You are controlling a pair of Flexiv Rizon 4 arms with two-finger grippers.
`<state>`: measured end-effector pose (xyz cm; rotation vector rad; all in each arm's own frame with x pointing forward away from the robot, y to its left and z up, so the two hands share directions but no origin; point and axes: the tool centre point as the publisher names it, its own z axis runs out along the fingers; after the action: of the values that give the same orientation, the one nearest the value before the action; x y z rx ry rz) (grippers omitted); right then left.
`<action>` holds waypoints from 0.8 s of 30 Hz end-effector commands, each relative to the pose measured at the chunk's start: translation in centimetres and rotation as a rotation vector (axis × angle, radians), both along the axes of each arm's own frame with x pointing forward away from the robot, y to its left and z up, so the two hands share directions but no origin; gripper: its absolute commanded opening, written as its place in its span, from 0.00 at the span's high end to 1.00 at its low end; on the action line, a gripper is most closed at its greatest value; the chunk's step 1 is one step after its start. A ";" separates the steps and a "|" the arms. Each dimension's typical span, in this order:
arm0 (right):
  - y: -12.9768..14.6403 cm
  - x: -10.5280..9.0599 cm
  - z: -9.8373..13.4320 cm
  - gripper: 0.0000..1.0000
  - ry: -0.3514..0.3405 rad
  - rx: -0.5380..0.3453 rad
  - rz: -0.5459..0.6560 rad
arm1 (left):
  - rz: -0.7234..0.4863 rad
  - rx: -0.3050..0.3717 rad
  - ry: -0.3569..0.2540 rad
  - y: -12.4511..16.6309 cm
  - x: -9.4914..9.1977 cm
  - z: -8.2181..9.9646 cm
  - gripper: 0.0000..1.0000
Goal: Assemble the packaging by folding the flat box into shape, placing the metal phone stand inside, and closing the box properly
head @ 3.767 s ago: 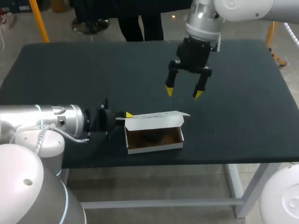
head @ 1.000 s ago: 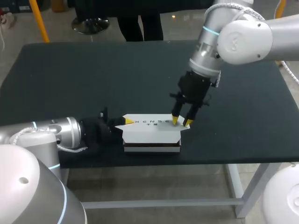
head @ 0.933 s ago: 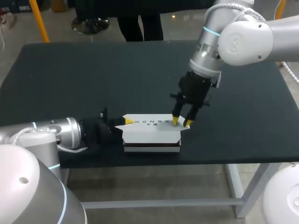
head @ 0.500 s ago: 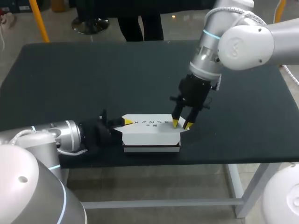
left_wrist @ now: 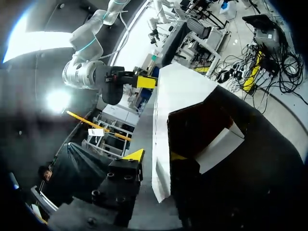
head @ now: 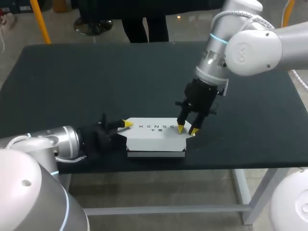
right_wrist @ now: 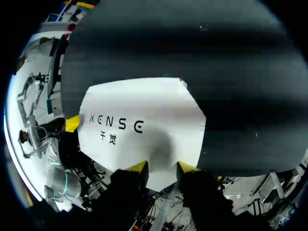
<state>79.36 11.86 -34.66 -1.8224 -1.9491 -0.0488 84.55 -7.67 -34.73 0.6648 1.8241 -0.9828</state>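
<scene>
Nearest, by the front edge of the table (head: 72, 82): white box (head: 155, 136), lid (right_wrist: 163, 103) down and lying flat on top. At its left end, low over the table, left claw (left_wrist: 155, 156), open: fingers apart astride the lid's end edge, one dark finger against the white card, the other's yellow tip just clear of it, so no grip on anything. Only in that claw's wrist view: the box's end seen side-on, a dark panel (left_wrist: 199, 120) next to the lid's edge and a small white flap (left_wrist: 219, 144) sticking out beside it. Only in the head view: a thin dark seam along the front face, between lid and base. Farther along, at the right end, right claw (right_wrist: 162, 167), angled steeply down from above, open by a narrow gap, nothing between the fingers, both yellow tips set on the lid close to its right edge. In the right wrist view and the head view: the lid's top with dark print across it, several corners cut on a slant, and past its far end one yellow tip of the left claw.
</scene>
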 end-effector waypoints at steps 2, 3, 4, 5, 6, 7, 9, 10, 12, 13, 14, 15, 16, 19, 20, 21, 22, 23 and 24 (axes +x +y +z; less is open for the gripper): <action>-0.1 -0.1 0.0 0.57 -0.003 0.005 -0.003 | 0.009 0.027 0.005 1.0 -1.4 0.7 0.64; -0.1 -0.1 0.0 0.57 -0.004 0.006 -0.004 | 0.009 0.034 0.007 1.3 -1.6 0.7 0.64; -0.1 -0.1 0.0 0.57 -0.005 0.008 -0.004 | 0.014 0.048 0.010 1.6 -1.9 0.7 0.63; -0.1 -0.1 0.0 0.57 -0.006 0.009 -0.004 | 0.017 0.067 0.014 2.0 -2.1 0.8 0.62; -0.1 -0.1 0.0 0.57 -0.007 0.010 -0.005 | 0.020 0.088 0.019 2.4 -2.4 0.9 0.61; -0.1 0.0 0.0 0.57 -0.008 0.011 -0.004 | 0.019 0.106 0.025 2.9 -2.7 1.0 0.59; -0.1 0.0 0.0 0.57 -0.012 0.013 -0.005 | 0.026 0.147 0.045 3.9 -3.2 1.4 0.58; -0.1 -0.1 0.0 0.57 -0.012 0.014 -0.006 | 0.023 0.157 0.057 4.4 -3.5 1.8 0.59; -0.1 -0.1 0.0 0.56 -0.014 0.016 -0.008 | 0.016 0.181 0.097 5.5 -3.7 2.5 0.54; -0.1 -0.1 0.0 0.56 -0.015 0.018 -0.009 | 0.005 0.199 0.120 5.9 -3.8 2.9 0.53; -0.1 -0.1 0.0 0.56 -0.016 0.019 -0.010 | -0.013 0.216 0.145 6.3 -3.8 3.3 0.51; -0.1 -0.1 0.0 0.56 -0.018 0.019 -0.010 | -0.030 0.234 0.180 6.7 -3.8 3.9 0.38; -0.1 -0.1 0.0 0.56 -0.019 0.018 -0.010 | -0.045 0.257 0.205 7.0 -3.8 4.2 0.30; -0.1 -0.2 0.0 0.55 -0.022 0.015 -0.012 | -0.080 0.316 0.261 7.6 -3.7 5.2 0.01; -0.1 -0.2 0.0 0.54 -0.023 0.014 -0.012 | -0.097 0.341 0.292 7.7 -3.6 5.5 0.00; -0.1 -0.2 0.0 0.54 -0.024 0.013 -0.013 | -0.107 0.365 0.306 7.8 -3.6 5.6 0.00; -0.1 -0.2 0.0 0.55 -0.026 0.013 -0.014 | -0.139 0.408 0.342 7.9 -3.6 5.9 0.00; -0.1 -0.2 0.0 0.54 -0.026 0.013 -0.015 | -0.156 0.444 0.376 7.9 -3.6 6.0 0.00; -0.1 -0.2 0.1 0.54 -0.027 0.012 -0.015 | -0.186 0.489 0.407 7.9 -3.5 6.1 0.00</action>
<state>79.34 11.82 -34.62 -1.8341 -1.9471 -0.0872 81.30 -1.47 -30.25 0.7240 2.1048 -0.8523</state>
